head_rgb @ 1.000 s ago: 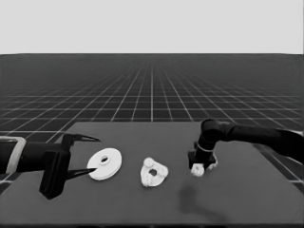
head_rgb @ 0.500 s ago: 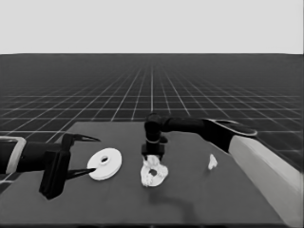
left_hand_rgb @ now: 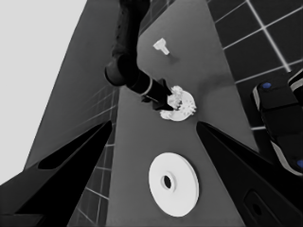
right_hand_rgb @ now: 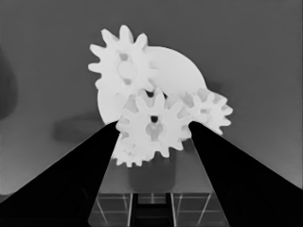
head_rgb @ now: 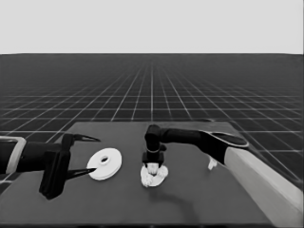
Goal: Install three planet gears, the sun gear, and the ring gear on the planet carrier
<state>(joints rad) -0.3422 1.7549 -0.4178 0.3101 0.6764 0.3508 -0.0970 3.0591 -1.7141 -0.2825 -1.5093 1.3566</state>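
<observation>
The smaller round part (head_rgb: 161, 174), the planet carrier, lies mid-table with three planet gears on it (right_hand_rgb: 125, 59) (right_hand_rgb: 210, 111) (right_hand_rgb: 127, 155). My right gripper (head_rgb: 153, 167) points down over it, shut on a fourth small gear (right_hand_rgb: 154, 125) that sits in the middle between the other three. The larger round part (head_rgb: 105, 164), the ring gear, lies flat to the left of them (left_hand_rgb: 173, 183). My left gripper (head_rgb: 88, 154) waits at the table's left end, open, with its fingers to either side of that disc and not touching it.
A thin white piece (head_rgb: 212, 164) lies on the table to the right, behind the right arm's pale forearm (head_rgb: 266, 183), which crosses the lower right corner. Dark machinery with blue lights (left_hand_rgb: 279, 118) stands past the table's edge.
The right arm swung from the table's right side to the smaller round part, carrying a gear, and lowered it among the other gears. The left arm stayed still.
</observation>
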